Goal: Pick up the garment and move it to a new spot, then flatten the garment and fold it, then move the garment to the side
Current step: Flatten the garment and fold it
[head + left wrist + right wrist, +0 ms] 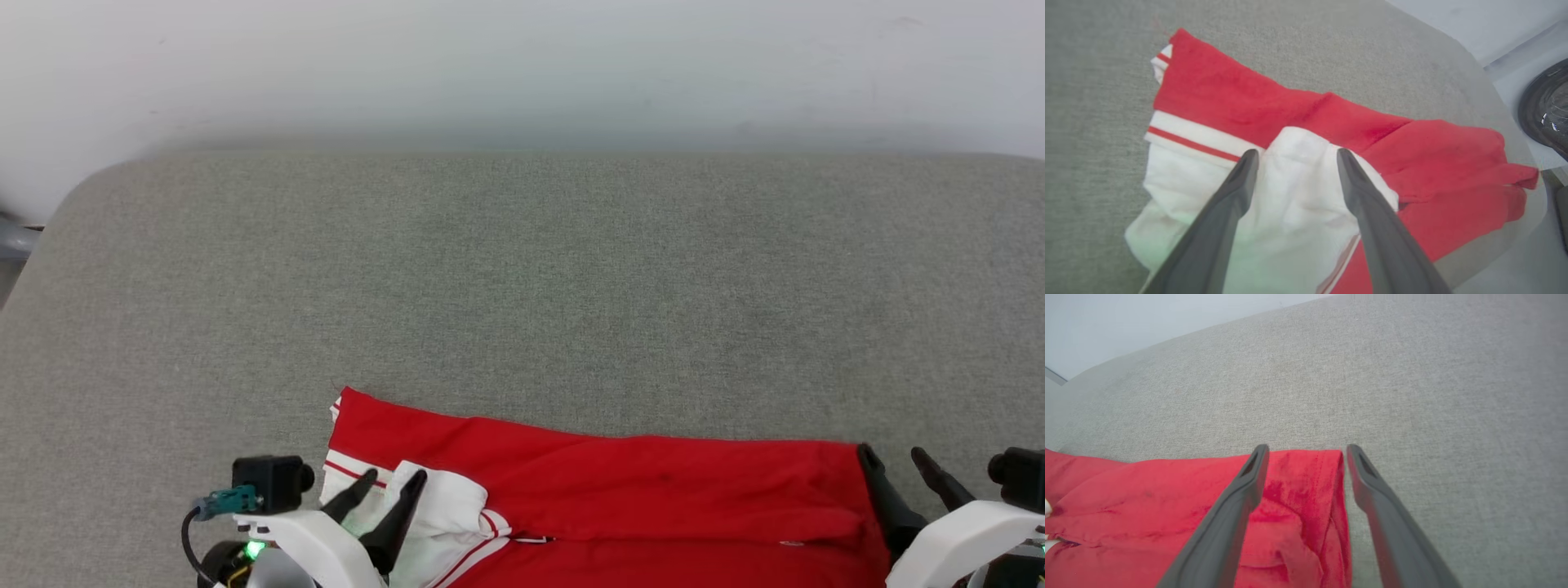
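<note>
Red, white-sleeved jersey garment lies seemingly part-folded on grey fabric worktop; left gripper, right gripper: jaws wide, empty; further folding, side move pending.

Red garment lies btwn the claws on grey desk; left claw spread over its white sleeve, right claw spread at opp. end.

The garment runs off the head view's bottom edge, so its near part is unseen. The left pincer covers part of the white sleeve. A dark round thing, cut by the left wrist view's right edge, cannot be identified.
</note>
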Robot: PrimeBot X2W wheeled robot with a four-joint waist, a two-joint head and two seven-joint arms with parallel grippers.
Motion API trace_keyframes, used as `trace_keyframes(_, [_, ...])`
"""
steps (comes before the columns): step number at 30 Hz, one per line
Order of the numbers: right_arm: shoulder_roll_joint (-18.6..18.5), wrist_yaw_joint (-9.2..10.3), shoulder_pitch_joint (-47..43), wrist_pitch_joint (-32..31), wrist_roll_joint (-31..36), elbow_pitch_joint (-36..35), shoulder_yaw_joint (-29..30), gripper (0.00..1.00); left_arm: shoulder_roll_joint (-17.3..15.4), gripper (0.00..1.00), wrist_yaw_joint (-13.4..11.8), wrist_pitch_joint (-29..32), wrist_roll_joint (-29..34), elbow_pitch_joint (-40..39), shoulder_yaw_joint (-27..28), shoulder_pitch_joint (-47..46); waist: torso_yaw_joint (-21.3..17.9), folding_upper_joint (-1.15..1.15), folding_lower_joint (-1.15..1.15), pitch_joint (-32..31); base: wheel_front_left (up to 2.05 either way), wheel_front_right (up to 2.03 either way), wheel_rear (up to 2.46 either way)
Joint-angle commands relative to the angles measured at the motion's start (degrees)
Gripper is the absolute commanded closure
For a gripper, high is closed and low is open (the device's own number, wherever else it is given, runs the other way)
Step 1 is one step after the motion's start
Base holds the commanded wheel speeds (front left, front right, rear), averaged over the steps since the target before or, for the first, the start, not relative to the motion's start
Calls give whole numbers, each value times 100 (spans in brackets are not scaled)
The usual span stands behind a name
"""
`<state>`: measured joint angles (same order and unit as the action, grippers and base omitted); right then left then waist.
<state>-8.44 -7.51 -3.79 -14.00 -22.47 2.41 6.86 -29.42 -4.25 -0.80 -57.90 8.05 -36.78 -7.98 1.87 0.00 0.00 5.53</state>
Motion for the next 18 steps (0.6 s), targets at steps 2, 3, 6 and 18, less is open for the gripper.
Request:
trace_keyframes(2, [-14,5,40,-64,44,-100,68,0,-56,0,-49,-172,145,-138,62,-95,21,0,0,-47,0,0,0])
trace_keyframes(3, [-28,5,37,-130,90,-144,105,0,-65,0,-79,-255,213,-209,79,-111,29,0,0,-67,0,0,0])
trace_keyframes(6, [-78,5,21,-448,171,-298,205,0,-111,0,-202,-621,476,-458,189,-194,42,0,0,-116,0,0,0])
trace_keyframes(18, [-494,5,-172,-2300,259,-628,147,0,132,0,-938,-1442,1909,-1404,1074,-106,220,0,0,-66,0,0,0])
